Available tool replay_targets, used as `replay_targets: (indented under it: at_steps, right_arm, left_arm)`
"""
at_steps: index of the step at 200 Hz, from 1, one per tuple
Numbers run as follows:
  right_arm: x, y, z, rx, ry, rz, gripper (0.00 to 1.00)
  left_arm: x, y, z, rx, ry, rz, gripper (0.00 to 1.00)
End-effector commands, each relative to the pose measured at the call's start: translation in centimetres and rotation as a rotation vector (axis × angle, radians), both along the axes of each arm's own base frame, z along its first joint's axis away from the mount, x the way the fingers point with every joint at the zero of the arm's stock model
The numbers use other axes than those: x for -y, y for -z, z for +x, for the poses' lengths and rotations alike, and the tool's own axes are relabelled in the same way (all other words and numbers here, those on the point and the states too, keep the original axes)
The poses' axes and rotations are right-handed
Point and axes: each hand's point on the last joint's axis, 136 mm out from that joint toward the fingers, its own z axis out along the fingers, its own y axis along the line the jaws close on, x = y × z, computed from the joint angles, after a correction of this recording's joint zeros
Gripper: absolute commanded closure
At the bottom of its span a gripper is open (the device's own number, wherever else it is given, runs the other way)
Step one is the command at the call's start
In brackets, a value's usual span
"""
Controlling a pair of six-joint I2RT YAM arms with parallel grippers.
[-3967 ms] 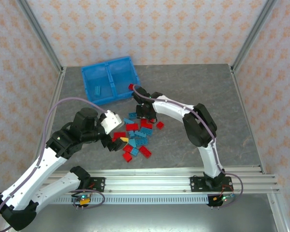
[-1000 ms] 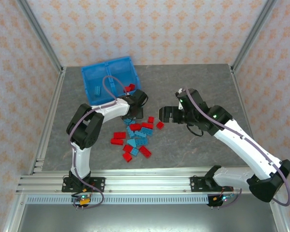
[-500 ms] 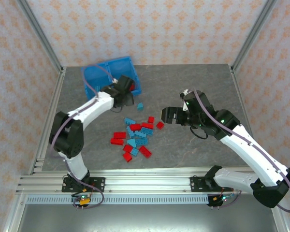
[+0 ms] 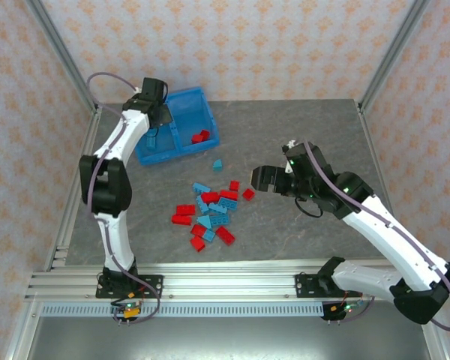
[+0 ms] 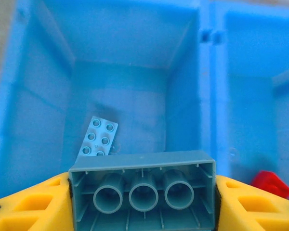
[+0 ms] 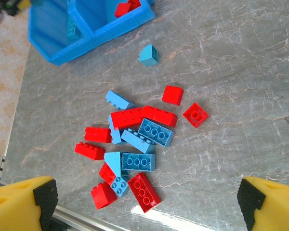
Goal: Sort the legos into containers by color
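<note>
the left gripper (image 5: 142, 204) is clamping a light blue brick (image 5: 142, 166) over the left compartment (image 5: 130, 103) of the bin (image 5: 19, 110), all of it clear of the middle wall (image 5: 207, 110), so it is clear to drop in there; the right gripper (image 4: 261, 178) is hovering open.

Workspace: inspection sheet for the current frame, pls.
Surface: grey marbled table, no spills.
Job's things: blue bin, far left; light blue piece in left compartment, red bricks in right; mixed pile mid-table; stray blue brick nearer the bin.
Clutter: nothing seen.
Grippers: left gripper shut on light blue brick over left compartment; right gripper open, right of pile.
Cables: purple cable along each arm.
Surroundings: patterned walls, aluminium rail in front.
</note>
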Motion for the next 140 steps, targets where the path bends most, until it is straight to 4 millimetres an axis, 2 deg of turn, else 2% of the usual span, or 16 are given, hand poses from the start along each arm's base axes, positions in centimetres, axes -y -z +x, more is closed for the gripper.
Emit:
replay_targets:
  at_steps: [1, 31, 71, 88, 101, 117, 140]
  right_arm:
    - [1.2, -0.6, -0.4, 0.009, 0.052, 0.018, 0.03]
    - [1.5, -1.1, -0.6, 0.018, 0.064, 0.035, 0.03]
    - [1.0, -1.2, -0.2, 0.021, 0.062, 0.043, 0.03]
    - [0.6, -1.2, 0.0, 0.015, 0.055, 0.046, 0.03]
    - [0.4, -1.3, 0.1, 0.009, 0.051, 0.045, 0.03]
    - [0.3, -1.2, 0.2, 0.005, 0.05, 0.045, 0.03]
    - [0.2, -1.3, 0.3, 0.008, 0.052, 0.051, 0.03]
  left_arm:
    - [-1.1, 2.1, 0.2, -0.066, -0.046, -0.054, 0.47]
    - [-2.2, 3.8, 1.1, -0.079, -0.08, -0.102, 0.45]
    - [-1.9, 4.5, 1.1, -0.096, -0.046, -0.118, 0.3]
    - [-2.0, 3.8, 1.0, -0.084, -0.046, -0.113, 0.24]
    - [-2.1, 2.8, 0.9, -0.065, -0.048, -0.115, 0.23]
    - [-2.0, 1.0, 0.9, -0.032, -0.042, -0.122, 0.23]
    - [-1.3, -2.6, 0.7, 0.035, -0.021, -0.155, 0.22]
